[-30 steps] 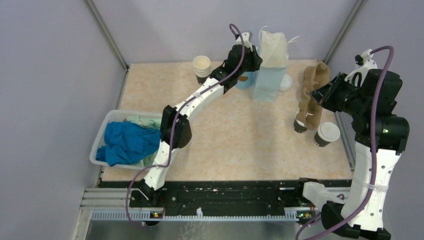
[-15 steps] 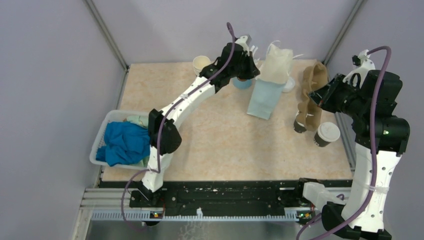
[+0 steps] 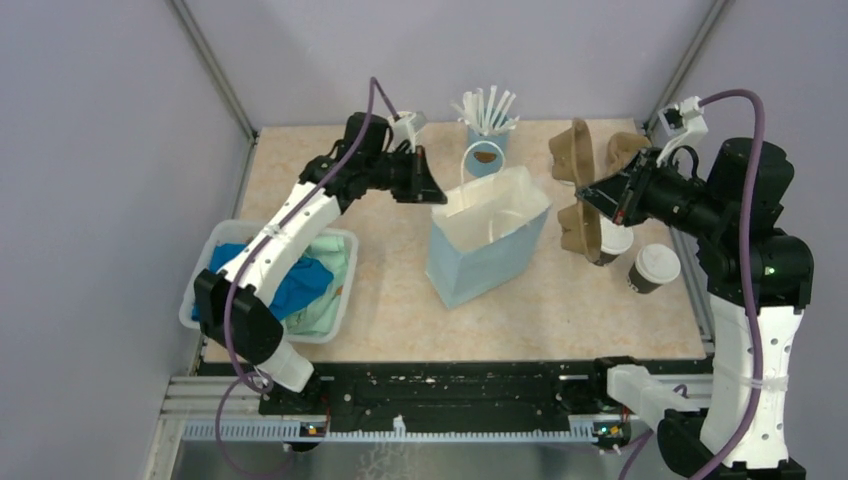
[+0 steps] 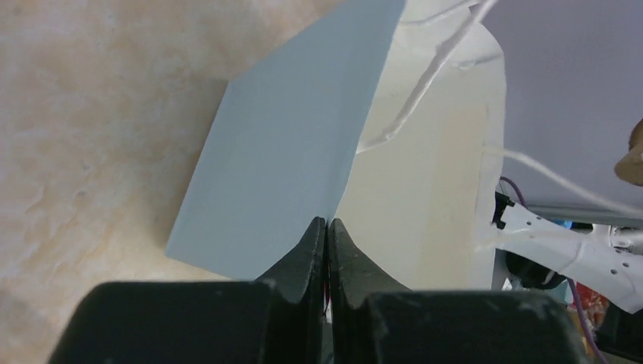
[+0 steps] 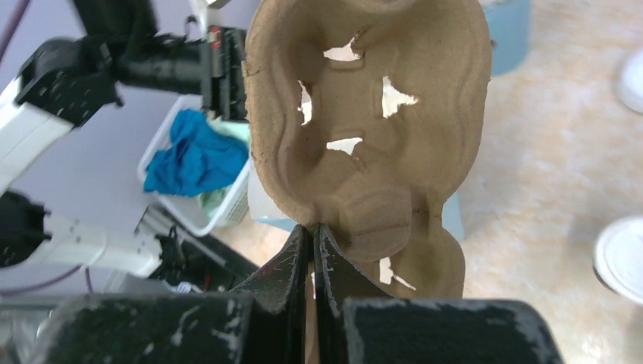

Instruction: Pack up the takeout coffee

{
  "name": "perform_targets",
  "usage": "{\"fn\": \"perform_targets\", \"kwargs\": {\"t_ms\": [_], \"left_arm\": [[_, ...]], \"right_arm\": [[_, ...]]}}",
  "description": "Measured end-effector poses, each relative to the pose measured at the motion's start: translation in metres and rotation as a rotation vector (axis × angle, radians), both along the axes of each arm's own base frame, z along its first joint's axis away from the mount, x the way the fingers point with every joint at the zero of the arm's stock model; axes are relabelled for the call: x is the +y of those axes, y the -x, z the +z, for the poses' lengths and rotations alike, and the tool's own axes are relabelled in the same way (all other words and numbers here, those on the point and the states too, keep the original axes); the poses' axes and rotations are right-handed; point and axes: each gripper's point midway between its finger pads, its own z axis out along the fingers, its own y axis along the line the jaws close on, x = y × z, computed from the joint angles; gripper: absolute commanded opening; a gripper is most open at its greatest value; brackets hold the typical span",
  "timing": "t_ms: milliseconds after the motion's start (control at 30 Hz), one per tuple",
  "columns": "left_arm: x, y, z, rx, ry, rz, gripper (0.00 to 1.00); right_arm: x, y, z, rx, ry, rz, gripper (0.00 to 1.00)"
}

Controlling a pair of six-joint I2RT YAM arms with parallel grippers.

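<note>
The small cream-and-black paper takeout coffee [image 3: 655, 268] with its white lid stands upright at the right of the table [image 3: 560, 310], just beside the right gripper [image 3: 592, 196], which is clamped on a brown moulded-pulp cup carrier [image 5: 371, 114], while the left gripper [image 4: 327, 224], far off, pinches the rim of the light blue paper bag [image 3: 480, 255]

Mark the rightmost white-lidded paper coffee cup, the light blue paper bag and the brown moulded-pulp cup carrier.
White-lidded paper coffee cup [image 3: 657, 262]: top view, on its lid.
Light blue paper bag [image 3: 480, 265]: top view, on its blue face.
Brown moulded-pulp cup carrier [image 5: 409, 152]: right wrist view, on its middle.
</note>
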Motion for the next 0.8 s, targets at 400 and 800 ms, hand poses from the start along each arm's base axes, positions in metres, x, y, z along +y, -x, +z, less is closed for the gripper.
{"fn": "perform_targets", "kwargs": {"t_ms": [400, 800], "left_arm": [[0.056, 0.006, 0.063, -0.051, -0.057, 0.119, 0.76], [0.062, 0.06, 0.206, -0.16, 0.29, 0.127, 0.75]], "right_arm": [[0.045, -0.009, 0.023, -0.121, 0.068, 0.268, 0.0], [0.127, -0.023, -0.008, -0.321, 0.464, 0.562, 0.0]]}}
